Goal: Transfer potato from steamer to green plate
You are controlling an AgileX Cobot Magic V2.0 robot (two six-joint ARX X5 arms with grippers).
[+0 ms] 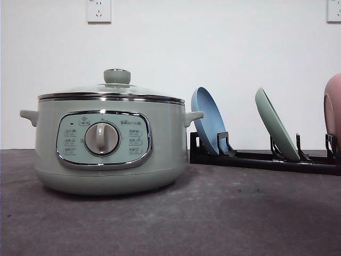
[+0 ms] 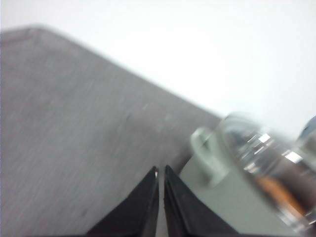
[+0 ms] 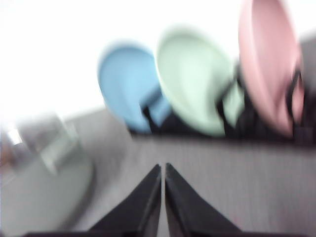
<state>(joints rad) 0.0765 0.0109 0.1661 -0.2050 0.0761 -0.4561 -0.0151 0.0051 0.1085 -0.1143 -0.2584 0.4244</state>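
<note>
Both jaws closed, holding nothing: left gripper (image 2: 161, 170), right gripper (image 3: 163, 168). Potato (image 2: 279, 193) sits under steamer (image 1: 109, 144) lid (image 1: 114, 89) (orange blur). You're pre-step: lift lid, set green plate (image 1: 277, 124) flat.

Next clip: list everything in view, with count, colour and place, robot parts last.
steamer: one, pale sage green, on the table's left half, dial facing the camera
lid: one, glass with a green knob, on the steamer
potato: an orange-brown blur seen through the lid in the left wrist view, probably this
rack: one, black, on the table right of the steamer
blue plate: one, standing tilted in the rack, nearest the steamer
green plate: one, pale green, tilted in the rack's middle
pink plate: one, at the rack's right end, cut by the frame edge
table: one, dark grey
wall sockets: two, white, on the wall
left gripper: black, shut, empty
right gripper: black, shut, empty
</note>
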